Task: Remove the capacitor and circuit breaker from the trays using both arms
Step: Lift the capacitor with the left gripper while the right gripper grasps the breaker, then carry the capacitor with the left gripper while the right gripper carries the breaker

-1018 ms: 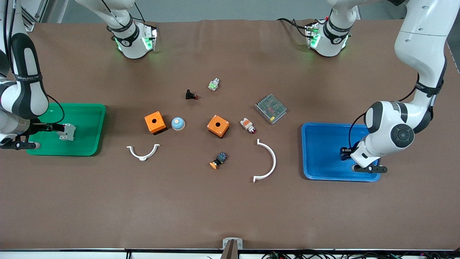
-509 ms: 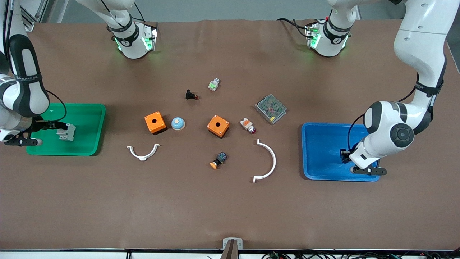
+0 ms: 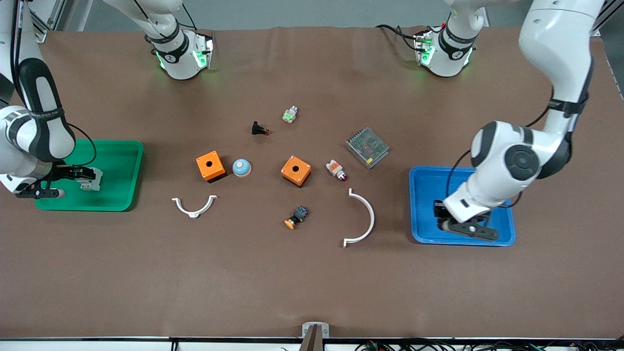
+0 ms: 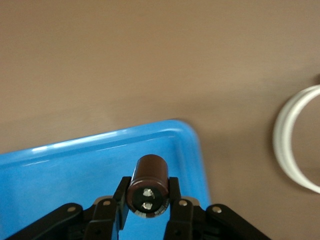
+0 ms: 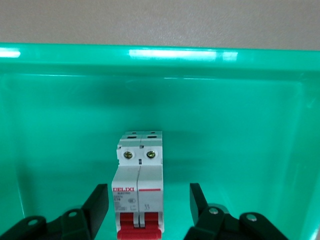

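Capacitor: dark upright cylinder, clamped by its sides between the left gripper fingers, terminals facing the wrist camera. The side pinch suits it: a round body is easy to take across its width, and it stays upright for the carry. It hangs over a corner of the blue tray, low in the front view at the left arm's end of the table. It is clear of the tray floor. In the front view the wrist hides it.

Circuit breaker: pale grey block, red toggles toward the right wrist camera, lying flat in the green tray, mid-height in the front view at the right arm's end of the table. The right gripper is down in the tray with one finger on each side of the block. A gap shows on both sides, so the jaws are apart and nothing is grasped yet. We judge the fingers are lined up on the long flat faces because those give parallel surfaces to squeeze.

Our read of progress: left arm has its part above the rim and needs to carry it clear of the tray; right arm needs to close first. Risk on the right side: the block may skid on the slick tray.

Outward: the white curved bracket lies on the table just beside the blue tray, so it is worth avoiding when setting down. The orange boxes and small switches sit mid-frame, well apart from both trays.
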Controlling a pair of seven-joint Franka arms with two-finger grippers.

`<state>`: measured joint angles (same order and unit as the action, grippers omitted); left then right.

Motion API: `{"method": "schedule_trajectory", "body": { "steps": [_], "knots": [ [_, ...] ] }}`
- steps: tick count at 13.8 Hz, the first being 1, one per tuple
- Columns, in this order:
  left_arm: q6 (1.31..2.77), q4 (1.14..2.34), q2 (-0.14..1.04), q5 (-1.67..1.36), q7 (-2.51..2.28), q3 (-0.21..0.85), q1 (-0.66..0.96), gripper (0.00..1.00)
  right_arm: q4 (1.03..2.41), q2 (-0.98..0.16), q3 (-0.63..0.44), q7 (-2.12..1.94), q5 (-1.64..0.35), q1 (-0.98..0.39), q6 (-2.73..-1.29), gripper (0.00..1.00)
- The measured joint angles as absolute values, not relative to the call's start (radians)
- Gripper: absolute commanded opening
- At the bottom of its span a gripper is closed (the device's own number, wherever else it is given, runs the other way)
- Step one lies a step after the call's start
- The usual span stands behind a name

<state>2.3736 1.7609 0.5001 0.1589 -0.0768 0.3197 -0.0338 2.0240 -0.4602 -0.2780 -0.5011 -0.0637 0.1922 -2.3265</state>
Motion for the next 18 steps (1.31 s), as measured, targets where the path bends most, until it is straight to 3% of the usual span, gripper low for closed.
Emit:
{"method": "schedule_trajectory", "body": {
  "steps": [2, 4, 7, 11, 12, 13, 14, 15, 18],
  "knots": [
    [2.374, 1.710, 0.554, 0.159, -0.157, 0.320, 0.038, 0.00, 2.024, -0.464, -0.276, -0.501, -0.066, 0.192, -2.327, 0.32],
    [2.374, 1.661, 0.616, 0.159, -0.270, 0.317, 0.117, 0.00, 2.024, -0.464, -0.274, -0.502, -0.067, 0.192, -2.326, 0.27],
    [2.375, 1.589, 0.698, 0.176, -0.421, 0.293, 0.236, 0.00, 2.018, -0.463, -0.270, -0.502, -0.068, 0.191, -2.305, 0.26],
    [2.375, 1.520, 0.780, 0.182, -0.574, 0.219, 0.381, 0.04, 1.921, -0.413, -0.263, -0.496, -0.071, 0.151, -2.054, 0.26],
    [2.375, 1.509, 0.798, 0.182, -0.607, 0.197, 0.416, 0.11, 1.886, -0.382, -0.262, -0.473, -0.071, 0.126, -1.975, 0.26],
    [2.375, 1.500, 0.814, 0.182, -0.629, 0.180, 0.442, 0.33, 1.855, -0.348, -0.262, -0.432, -0.071, 0.093, -1.902, 0.26],
    [2.375, 1.491, 0.819, 0.184, -0.640, 0.166, 0.458, 0.61, 1.830, -0.318, -0.260, -0.379, -0.071, 0.054, -1.838, 0.26],
    [2.375, 1.487, 0.821, 0.184, -0.646, 0.160, 0.462, 1.00, 1.811, -0.291, -0.259, -0.315, -0.071, 0.005, -1.783, 0.26],
    [2.373, 1.465, 0.822, 0.184, -0.647, 0.142, 0.460, 1.00, 1.786, -0.256, -0.249, -0.060, -0.075, -0.181, -1.712, 0.26]
  ]
}}
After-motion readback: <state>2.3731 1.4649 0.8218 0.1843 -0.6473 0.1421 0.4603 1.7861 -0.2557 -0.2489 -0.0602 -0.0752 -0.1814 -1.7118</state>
